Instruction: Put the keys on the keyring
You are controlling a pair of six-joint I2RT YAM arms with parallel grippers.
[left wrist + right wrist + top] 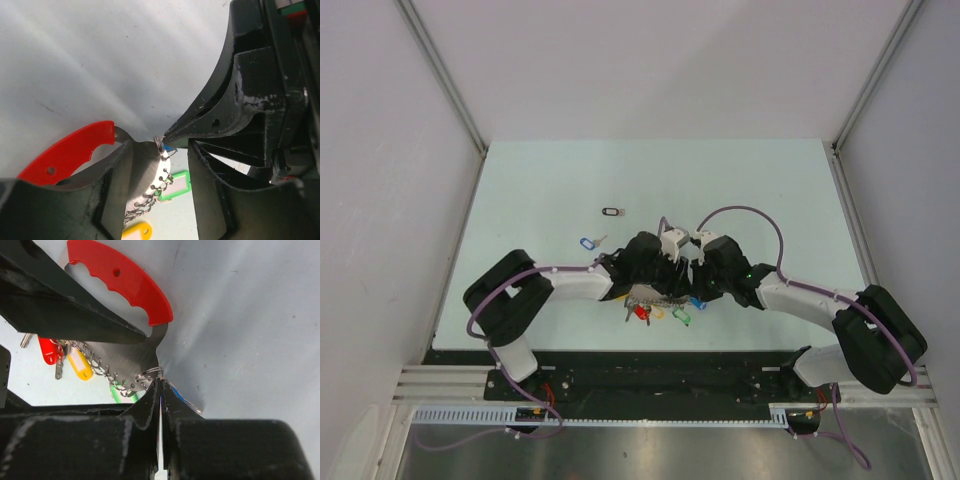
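Observation:
The keyring (648, 298) is a steel plate (147, 170) with a red curved handle (65, 150) and chained red, yellow and green tags. It sits at the near middle of the table. My left gripper (160, 150) has its jaws apart around the plate. One finger (112, 185) lies against the plate by the handle, and a gap shows at the other finger. My right gripper (160, 382) is shut on a blue-tagged key (181, 396), with its tip at a small split ring (149, 374) on the plate's edge. The right gripper also shows in the left wrist view (240, 100).
A second blue-tagged key (587, 243) and a black-tagged key (612, 211) lie loose on the pale green table (740, 190), left of and behind the grippers. White walls enclose the table. The two arms meet tip to tip near the front edge.

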